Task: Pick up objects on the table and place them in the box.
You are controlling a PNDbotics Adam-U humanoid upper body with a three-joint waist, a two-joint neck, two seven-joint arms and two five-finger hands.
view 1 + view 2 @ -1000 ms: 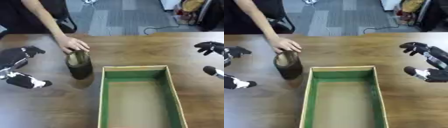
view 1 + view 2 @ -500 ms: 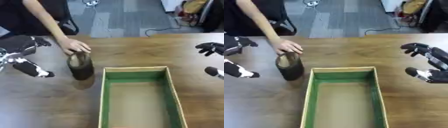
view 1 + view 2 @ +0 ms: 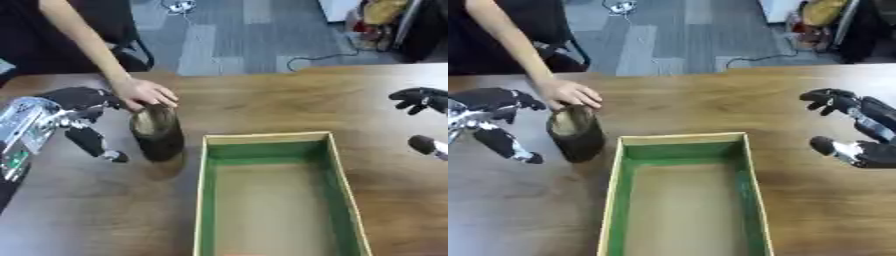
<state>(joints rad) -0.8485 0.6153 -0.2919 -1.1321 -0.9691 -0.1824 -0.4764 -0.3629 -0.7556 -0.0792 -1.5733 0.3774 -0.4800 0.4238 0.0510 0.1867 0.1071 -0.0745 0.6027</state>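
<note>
A dark, upright can stands on the wooden table, just left of the box's far-left corner and outside it. A person's hand rests on the can's top rim, the arm reaching in from the far-left edge of the table. The box, long and open-topped with green inner walls and a tan floor, sits mid-table with nothing visible inside it.

The robot's left hand is spread open just left of the can, thumb and fingers apart on either side of a gap that faces the can; no contact with the can is visible, and the hand holds nothing. The right hand hangs open above the table's right side, well apart from the box, fingers relaxed and empty. Beyond the table lie grey carpet tiles and a cable on the floor.
</note>
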